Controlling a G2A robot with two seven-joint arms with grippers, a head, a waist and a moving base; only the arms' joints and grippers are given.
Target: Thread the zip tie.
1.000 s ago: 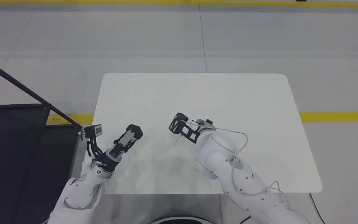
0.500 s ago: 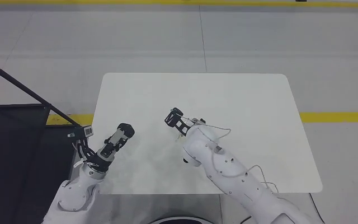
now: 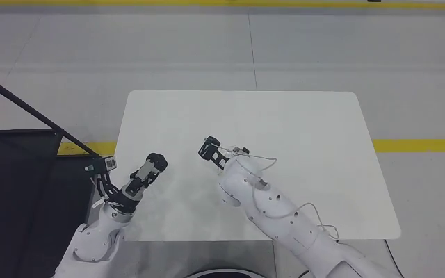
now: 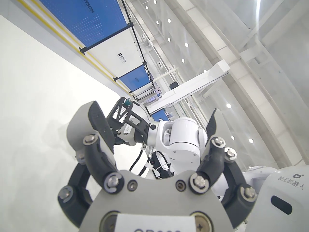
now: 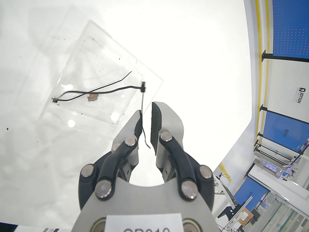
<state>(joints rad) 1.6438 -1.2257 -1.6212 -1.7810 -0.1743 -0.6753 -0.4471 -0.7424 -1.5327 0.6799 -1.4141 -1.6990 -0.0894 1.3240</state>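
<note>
Right gripper (image 5: 146, 112): open to a narrow slit and empty, with a black zip tie (image 5: 142, 102) below it. The strap touches neither pad.
Tie's axis: in line with the fingers. Its head (image 5: 143, 88) lies past the fingertips and its tail (image 5: 147, 143) curls back toward the wrist.
Where it is: lying on a clear tray (image 5: 101, 49) on the table.
In the tray: black straps (image 5: 96, 92), lying crossed.
Left gripper (image 4: 154, 119): wide open and empty.
Which way: the left gripper sits to the left of the right one and a little nearer, apart from it. Its open fingers point toward the right gripper's tips.
Nearer arm: the right one is closer to the tie, so the left would have to come across to it.
Next move, as I judge it: the tail has to reach the head, so a gripper would need to take one end. The tail is the easier end to reach, since it lies below the right gripper's fingers.
Risk: the strap is thin and could slip in a loose pinch.
</note>
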